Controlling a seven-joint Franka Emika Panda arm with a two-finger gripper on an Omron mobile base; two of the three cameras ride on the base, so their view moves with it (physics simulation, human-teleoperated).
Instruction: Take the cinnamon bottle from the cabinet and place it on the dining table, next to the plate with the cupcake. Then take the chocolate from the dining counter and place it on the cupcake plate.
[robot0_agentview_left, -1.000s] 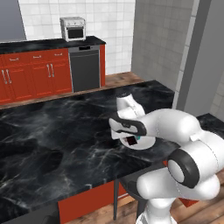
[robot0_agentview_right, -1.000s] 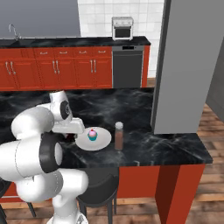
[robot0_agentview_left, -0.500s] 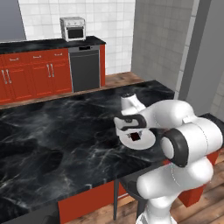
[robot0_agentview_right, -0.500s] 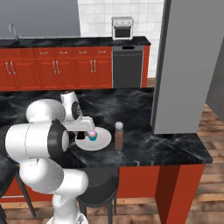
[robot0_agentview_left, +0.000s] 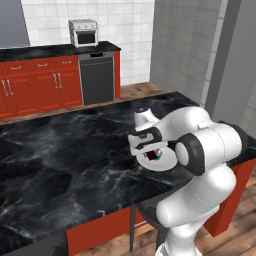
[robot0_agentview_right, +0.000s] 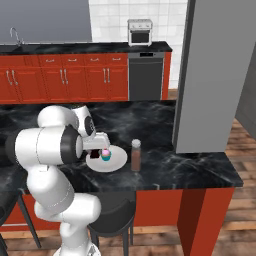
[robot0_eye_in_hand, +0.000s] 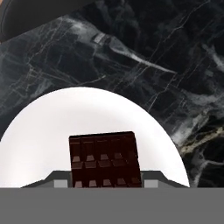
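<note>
Chocolate (robot0_eye_in_hand: 104, 159) filling the lower middle of the hand view, standing between the finger tips at the bottom edge, long axis running straight up the picture, away from the hand. Hanging over the white plate (robot0_eye_in_hand: 52, 127), near its middle. Looking pinched at its lower end, though fingers themselves barely showing.

Seen from the left base: gripper (robot0_agentview_left: 150, 149) hovering low over the plate (robot0_agentview_left: 170, 162) on the dark marble table (robot0_agentview_left: 65, 155), wrist bent down, cupcake (robot0_agentview_left: 158, 156) just beside the fingers.

Seen from the right base: gripper (robot0_agentview_right: 98, 148) sitting at the plate's (robot0_agentview_right: 116, 163) left side, cupcake (robot0_agentview_right: 105, 154) just to its right, cinnamon bottle (robot0_agentview_right: 135, 155) standing upright near the plate's right rim. Judging only release remaining.
</note>
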